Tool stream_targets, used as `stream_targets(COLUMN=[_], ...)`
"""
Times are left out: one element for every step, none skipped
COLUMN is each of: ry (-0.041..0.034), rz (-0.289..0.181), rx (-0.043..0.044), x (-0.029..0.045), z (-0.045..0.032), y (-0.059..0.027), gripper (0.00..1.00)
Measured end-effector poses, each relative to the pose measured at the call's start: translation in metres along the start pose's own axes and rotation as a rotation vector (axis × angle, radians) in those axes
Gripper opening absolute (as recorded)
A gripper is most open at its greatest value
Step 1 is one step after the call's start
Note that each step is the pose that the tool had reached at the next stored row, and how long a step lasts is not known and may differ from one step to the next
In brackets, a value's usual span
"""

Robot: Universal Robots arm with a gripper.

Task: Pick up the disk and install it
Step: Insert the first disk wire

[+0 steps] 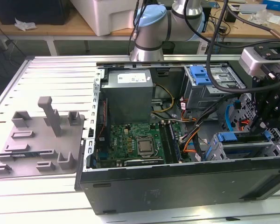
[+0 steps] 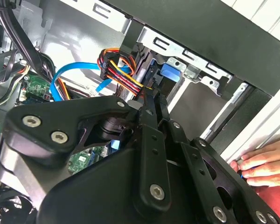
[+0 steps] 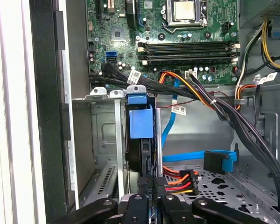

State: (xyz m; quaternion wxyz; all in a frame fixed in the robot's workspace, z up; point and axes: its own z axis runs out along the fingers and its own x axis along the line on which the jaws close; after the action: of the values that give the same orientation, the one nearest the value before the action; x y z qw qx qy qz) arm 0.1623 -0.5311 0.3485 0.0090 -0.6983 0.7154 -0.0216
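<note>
- The disk (image 3: 141,123) stands on edge in a slot of the metal drive cage (image 3: 102,135), straight ahead of the fingers (image 2: 147,135). Its blue tab is at the end farthest from them.
- The fingers are narrow, drawn close together at the disk's near edge. I cannot tell whether they pinch it.
- A bundle of red, orange and yellow wires (image 3: 179,183) lies just beside the fingertips. A blue cable (image 3: 196,156) runs a little further out on that side.
- The green circuit board (image 3: 177,28) lies beyond the disk, well past the fingertips.
- A person's hand (image 2: 266,163) rests outside the computer case (image 1: 177,186), behind the fingers.
- The case sits on the desk (image 1: 37,205).
</note>
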Motion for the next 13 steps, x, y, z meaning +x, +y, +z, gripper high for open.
stream_targets(ry=[-0.0001, -0.0001, -0.0001, 0.0001, 0.0000, 0.0000, 0.0000, 0.0000, -0.0001, 0.0000, 0.0000, -0.0002, -0.0002], rz=[0.000, 0.000, 0.000, 0.000, 0.000, 0.000, 0.000, 0.000, 0.000, 0.000, 0.000, 0.000, 0.000], rx=[0.0000, 0.0000, 0.0000, 0.0000, 0.0000, -0.0001, 0.0000, 0.0000, 0.0000, 0.0000, 0.0000, 0.0000, 0.0000], x=[0.0000, 0.0000, 0.0000, 0.0000, 0.0000, 0.0000, 0.0000, 0.0000, 0.0000, 0.0000, 0.0000, 0.0000, 0.0000], z=[0.0001, 0.0002, 0.0002, 0.0004, 0.0009, 0.0010, 0.0011, 0.0012, 0.0014, 0.0015, 0.0020, 0.0024, 0.0025], y=[0.0002, 0.0004, 0.0005, 0.0006, 0.0006, 0.0006, 0.0006, 0.0004, 0.0002, 0.0002, 0.0001, 0.0001, 0.0001], gripper=[0.16, 0.16, 0.16, 0.16, 0.16, 0.16, 0.16, 0.16, 0.16, 0.16, 0.16, 0.16, 0.16])
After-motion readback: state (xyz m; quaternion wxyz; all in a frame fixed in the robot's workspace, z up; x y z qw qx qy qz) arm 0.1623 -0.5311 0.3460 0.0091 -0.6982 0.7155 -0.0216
